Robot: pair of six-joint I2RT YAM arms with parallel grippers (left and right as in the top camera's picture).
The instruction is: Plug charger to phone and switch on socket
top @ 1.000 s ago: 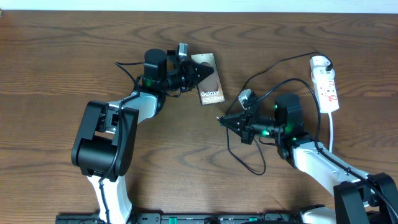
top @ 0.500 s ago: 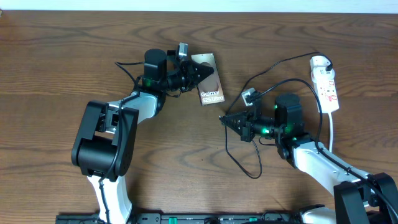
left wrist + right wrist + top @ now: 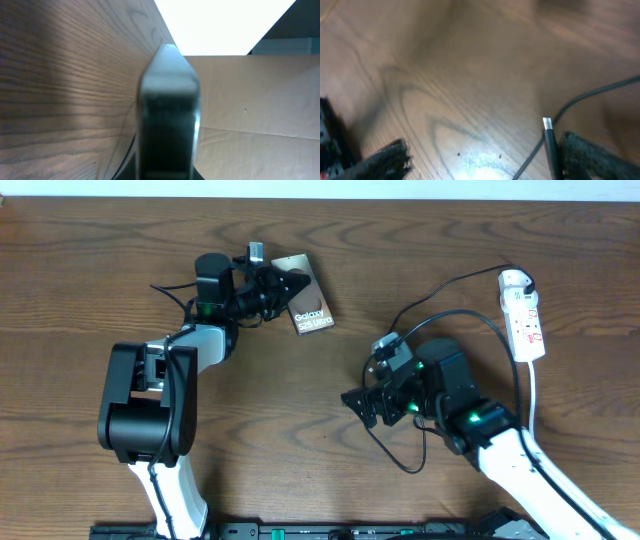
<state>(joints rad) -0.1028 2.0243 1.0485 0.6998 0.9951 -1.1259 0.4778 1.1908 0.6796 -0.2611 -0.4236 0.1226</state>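
Lower centre of the overhead view: right gripper (image 3: 358, 402), fingers (image 3: 387, 159) spread wide, nothing held. In the wrist view, the connector plug (image 3: 548, 132) of the charger (image 3: 600, 91) is seen lying on the table (image 3: 80, 260) just beside the right-hand finger, between the two.

Upper left of centre: phone (image 3: 312, 308), clamped at one end by the closed left gripper (image 3: 272, 285), lettered end free.

Upper right: socket (image 3: 525, 315), untouched, well apart from both arms.

Step judged in hand: taking up the plug. The plug should be centred between the fingers and gripped just behind its metal tip, square to them, so that it can be lined up with the phone's port.
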